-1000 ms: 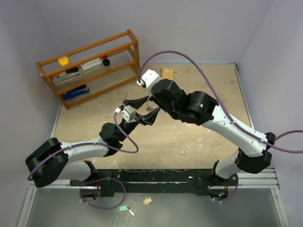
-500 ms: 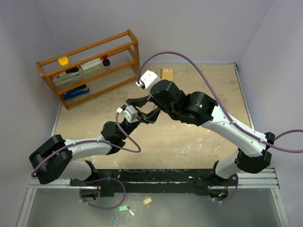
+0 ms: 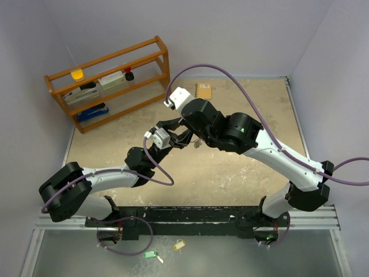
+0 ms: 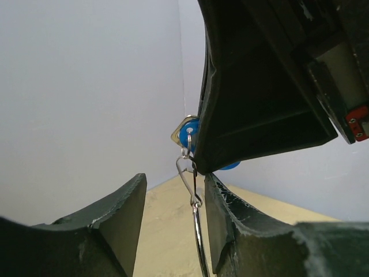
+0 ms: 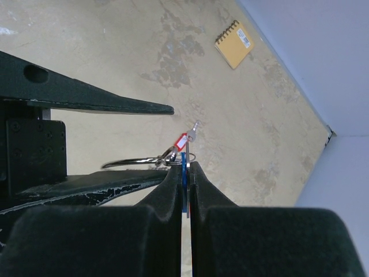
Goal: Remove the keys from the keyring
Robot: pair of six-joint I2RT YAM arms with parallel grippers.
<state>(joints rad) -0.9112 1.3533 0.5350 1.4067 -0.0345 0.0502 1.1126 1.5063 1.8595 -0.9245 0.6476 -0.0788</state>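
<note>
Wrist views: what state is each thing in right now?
Thin silver wire keyring: aloft, both tagged keys attached.
Small blue-tagged key: clamped, linked to ring.
Small red-tagged key: dangling from ring.
Right gripper: jaws shut on blue-tagged key.
Left gripper: jaws open, ring wire between them.

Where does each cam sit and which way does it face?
Top: above and behind both arms, looking down at them and the table.
Left wrist: looks along the open left gripper toward the wall; right gripper pinches the blue tag, keyring hanging.
Right wrist: looks down past its shut fingers at the table, notebook, red tag.
Shared: both wrist views catch keyring and blue tag.
</note>
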